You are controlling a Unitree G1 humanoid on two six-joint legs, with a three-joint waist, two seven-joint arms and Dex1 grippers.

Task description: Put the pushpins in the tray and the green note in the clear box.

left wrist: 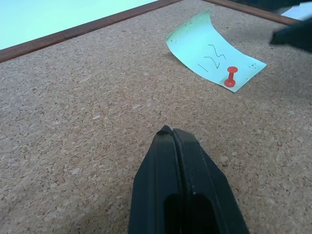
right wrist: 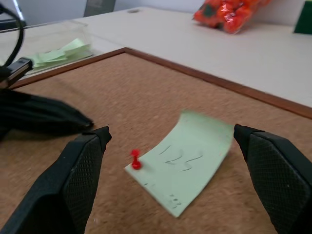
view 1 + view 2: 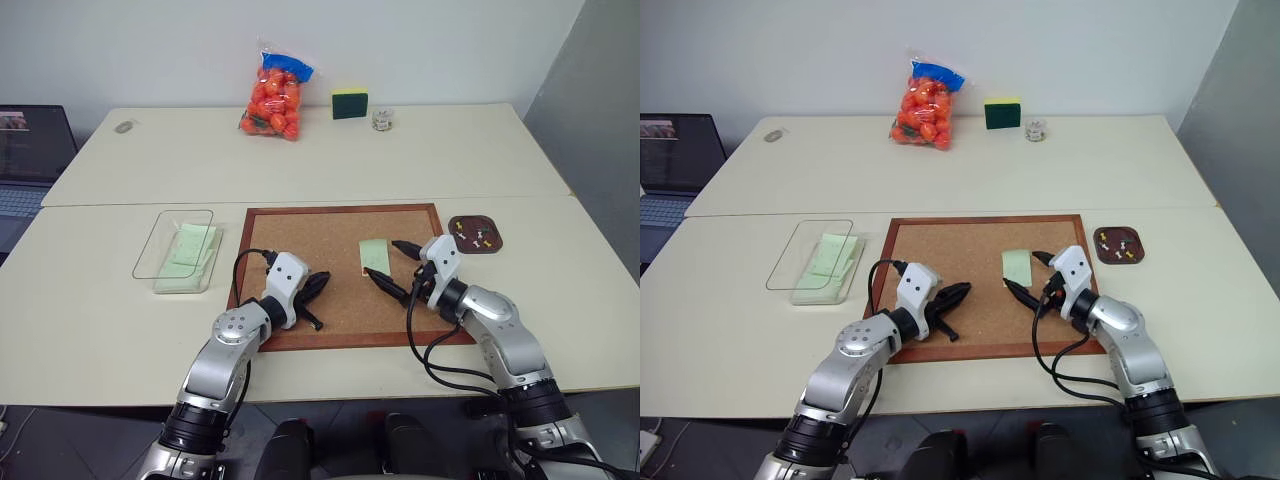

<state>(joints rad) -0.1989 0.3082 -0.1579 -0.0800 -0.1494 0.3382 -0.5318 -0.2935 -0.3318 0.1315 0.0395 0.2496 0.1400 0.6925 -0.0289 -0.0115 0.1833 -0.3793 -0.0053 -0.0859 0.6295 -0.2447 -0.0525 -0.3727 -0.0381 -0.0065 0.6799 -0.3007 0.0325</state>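
Right gripper jaws wide, straddling green note pinned to cork board by red pushpin at its 9 o'clock; left gripper shut, idle; risk: closing catches paper, tearing it

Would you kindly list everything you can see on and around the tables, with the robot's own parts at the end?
Wood-framed cork board: one, brown, centre of near table.
Pale-green square paper note: one, on the board, one edge curled up, handwriting on it.
Red pushpin: one, stuck through the note.
Dark reddish-brown oval tray: one, right of the board, holding several pushpins.
Clear plastic box: one, left of the board, pale-green notes inside.
Bag of orange-red fruit: one, far table.
Green-and-yellow sponge: one, beside the bag.
Small glass: one, right of the sponge.
Laptop: one, far left.
Left gripper: black, shut, over the board.
Right gripper: black, open, flanking the note.
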